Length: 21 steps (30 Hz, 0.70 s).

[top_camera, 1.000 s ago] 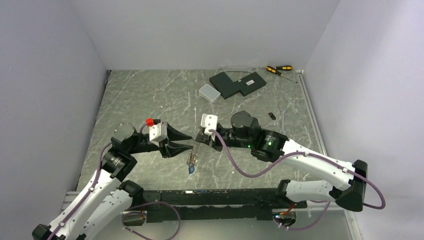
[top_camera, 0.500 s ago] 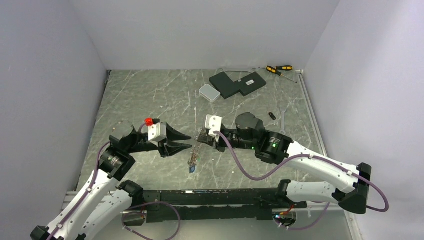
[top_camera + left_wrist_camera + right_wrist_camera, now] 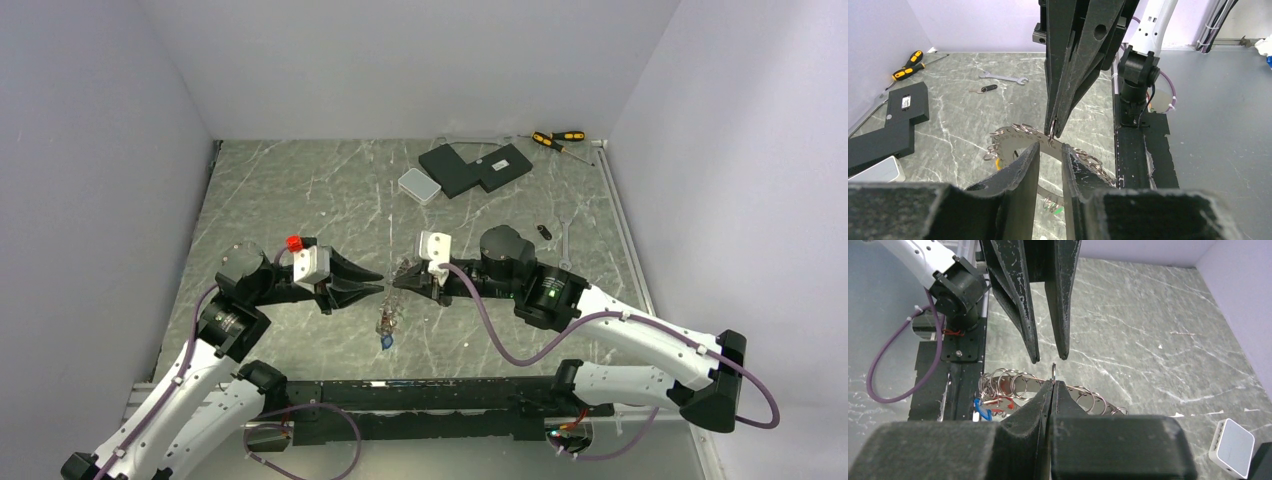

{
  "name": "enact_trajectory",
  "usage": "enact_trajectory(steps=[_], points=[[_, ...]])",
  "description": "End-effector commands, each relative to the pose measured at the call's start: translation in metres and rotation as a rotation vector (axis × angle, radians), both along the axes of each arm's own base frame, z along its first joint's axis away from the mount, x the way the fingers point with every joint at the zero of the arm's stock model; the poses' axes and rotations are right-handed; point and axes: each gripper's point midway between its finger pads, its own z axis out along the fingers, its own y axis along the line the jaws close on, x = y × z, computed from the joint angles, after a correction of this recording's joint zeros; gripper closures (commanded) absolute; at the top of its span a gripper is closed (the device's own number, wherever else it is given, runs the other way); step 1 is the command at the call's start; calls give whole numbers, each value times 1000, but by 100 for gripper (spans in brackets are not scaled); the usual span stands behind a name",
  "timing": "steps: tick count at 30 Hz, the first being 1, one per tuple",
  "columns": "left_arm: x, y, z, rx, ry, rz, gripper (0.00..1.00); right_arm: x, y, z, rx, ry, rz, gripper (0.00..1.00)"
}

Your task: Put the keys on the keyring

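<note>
The two arms meet nose to nose over the middle of the table [image 3: 300, 190], both stretched well above it and almost level, tips pointing at each other. The right gripper [image 3: 402, 280] is pinched fully closed on the rim of the keyring [image 3: 1010, 145], holding it at a tilt. The keys [image 3: 385, 328] hang in a bunch from the ring's near side, a blue one lowest. Just above the right gripper's closed tips a small metal loop [image 3: 1054, 369] stands upright, its long side pointing up. That is the bit that matters. It sits directly ahead of the left gripper [image 3: 378, 288], in line with the narrow gap between its fingers [image 3: 1025, 167] and just short of them. From the right wrist view the loop is near the left tips but apart from them. The left gripper is only a little open and has hold of nothing. It is the free one and the nearer to act, and I'd guess a short straight push forward would put the loop between its fingers.
</note>
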Motion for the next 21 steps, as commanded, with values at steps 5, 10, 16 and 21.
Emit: enact_trajectory(steps=[5,10,16,21], points=[[-7,-2,11,-24,-41,-45,75,-7,6,51,176,-64,60,100],[-6,-2,12,-27,-47,-41,75,-9,7,52,177,-63,78,100],[-7,-2,12,-28,-49,-45,75,-11,10,53,176,-62,96,100],[-7,-3,10,-25,-45,-54,75,-11,10,55,183,-65,100,100]])
